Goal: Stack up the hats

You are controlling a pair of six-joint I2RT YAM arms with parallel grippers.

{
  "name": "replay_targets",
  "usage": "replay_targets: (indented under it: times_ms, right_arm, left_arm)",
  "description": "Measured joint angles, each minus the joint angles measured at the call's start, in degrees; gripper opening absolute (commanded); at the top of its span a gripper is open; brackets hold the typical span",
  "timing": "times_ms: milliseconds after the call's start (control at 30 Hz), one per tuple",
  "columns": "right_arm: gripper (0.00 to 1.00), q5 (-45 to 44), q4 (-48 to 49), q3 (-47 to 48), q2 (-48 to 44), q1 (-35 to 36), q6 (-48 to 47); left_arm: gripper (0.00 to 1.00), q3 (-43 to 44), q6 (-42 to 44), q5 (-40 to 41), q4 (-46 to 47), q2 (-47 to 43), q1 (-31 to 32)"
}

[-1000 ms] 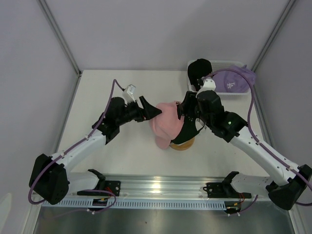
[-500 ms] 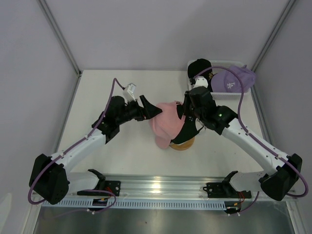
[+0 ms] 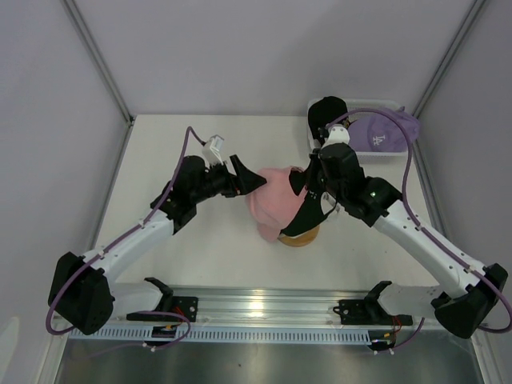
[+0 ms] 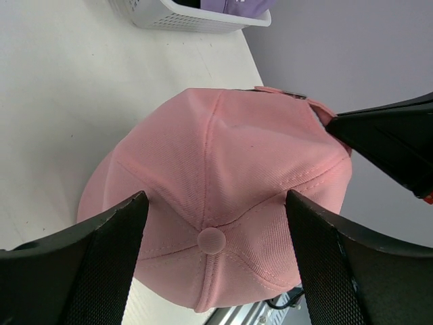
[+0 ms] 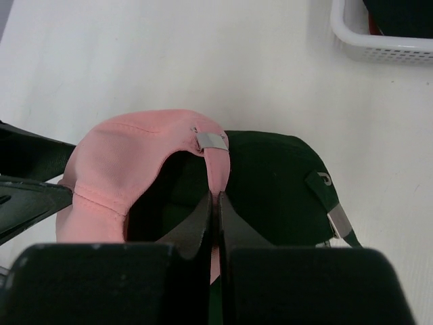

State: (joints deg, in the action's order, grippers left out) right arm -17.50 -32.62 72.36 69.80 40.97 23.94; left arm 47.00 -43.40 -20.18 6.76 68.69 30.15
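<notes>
Within the last second the right arm swung in and back out, yet the pink cap (image 3: 270, 200) has barely shifted. It sits over the dark green cap (image 5: 277, 183) on the wooden stand (image 3: 301, 238), but only partly, with pulling it down still pending. The right claw (image 5: 216, 201) is clamped on the pink cap's rear strap (image 5: 215, 169), and the left claw (image 4: 215, 203) is spread astride the crown (image 4: 216, 162). The white surface (image 3: 256, 140) also carries a white mesh basket (image 4: 196, 20) with a lavender cap (image 3: 382, 132) beyond the stand to its right, and grey walls (image 3: 240, 56) enclose it.

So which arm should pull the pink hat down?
Probably right: the right tool pinches the pink hat by its strap, above the green hat. The left tool is open, only straddling it.
</notes>
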Motion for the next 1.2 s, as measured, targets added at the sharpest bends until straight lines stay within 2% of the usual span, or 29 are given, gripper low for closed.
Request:
replay_targets:
  times_ms: [333,567,867,1033,1200]
  right_arm:
    - [0.0,-3.58,-3.17,-0.11,-5.53,0.17,1.6]
    - [0.0,-8.35,-4.57,-7.58,-12.74,-0.24,5.31]
    - [0.0,-8.52,-4.68,-16.13,-16.68,-8.48,7.63]
    - [0.0,-6.12,-1.55,-20.74,-17.05,-12.15,7.93]
    - [0.0,-3.37,1.16,-23.98,-17.0,-15.3,8.39]
  left_arm:
    - [0.88,3.5,1.9,0.0,-1.44,0.0,0.02]
    - [0.89,3.69,2.86,0.0,-2.29,0.04,0.13]
    - [0.89,4.07,3.23,0.04,-2.95,2.01,1.38]
    - [0.89,3.91,2.86,1.2,-3.48,3.19,1.44]
    - [0.89,0.52,0.61,1.55,-1.16,3.32,1.46]
